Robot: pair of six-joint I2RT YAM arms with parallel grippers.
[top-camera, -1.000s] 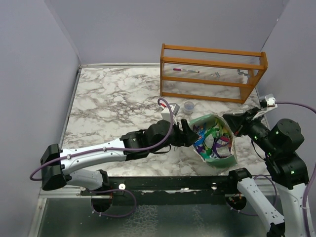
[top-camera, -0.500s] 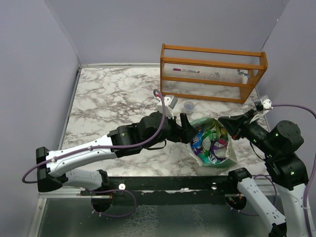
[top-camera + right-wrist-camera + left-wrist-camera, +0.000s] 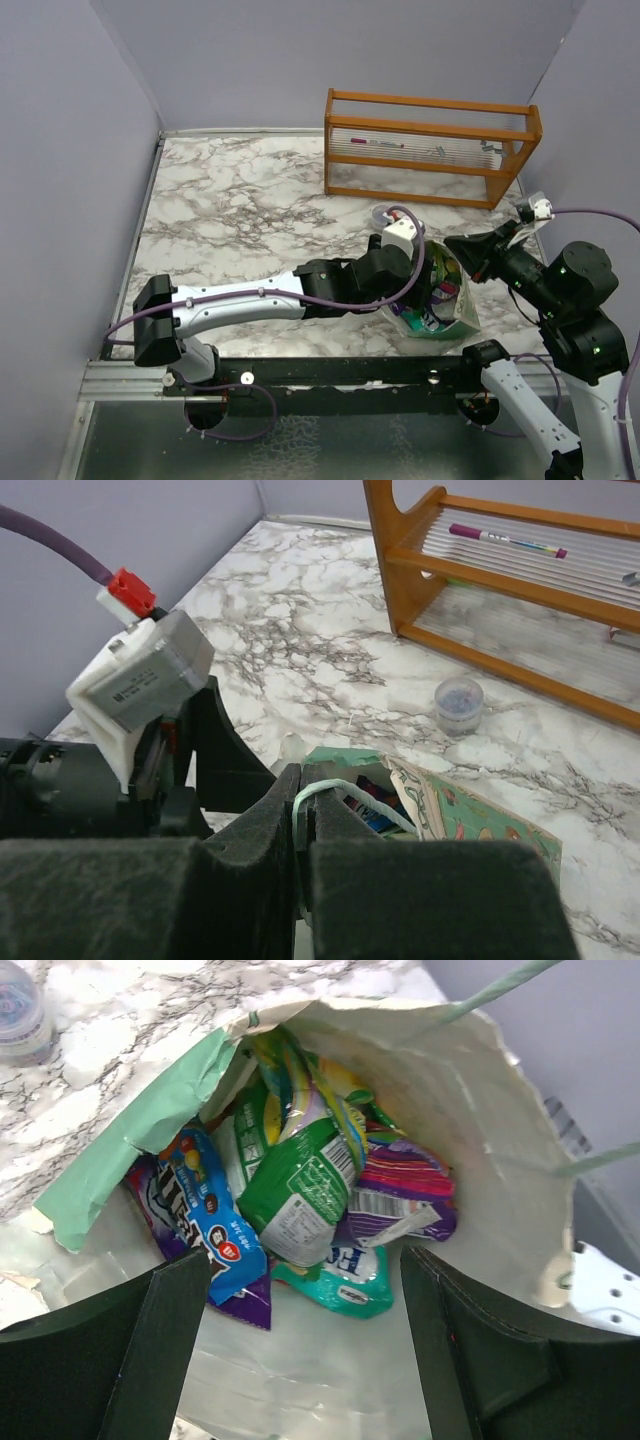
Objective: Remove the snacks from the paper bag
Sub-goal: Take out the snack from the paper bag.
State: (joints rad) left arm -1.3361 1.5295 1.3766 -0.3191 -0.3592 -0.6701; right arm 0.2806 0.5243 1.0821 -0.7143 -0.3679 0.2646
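The pale green paper bag (image 3: 462,312) stands at the table's near right, its mouth held up. My right gripper (image 3: 463,250) is shut on the bag's thin string handle (image 3: 345,788), pinched between the pads. My left gripper (image 3: 300,1360) is open and reaches into the bag's mouth, with its fingers (image 3: 150,1350) on either side of the cream inner wall (image 3: 470,1110). The snacks lie piled just ahead of it: a blue packet (image 3: 205,1220), a green one (image 3: 300,1185), a purple one (image 3: 400,1200) and a teal one (image 3: 350,1280). Nothing is between the left jaws.
A small clear cup (image 3: 383,214) stands on the marble just beyond the bag. The orange wooden rack (image 3: 430,150) with pens stands at the back right. Grey walls close in the table on the left, back and right.
My left arm has swung right and pushed its gripper into the bag's mouth, with its jaws wider than a second ago. The right gripper has kept hold of the handle.
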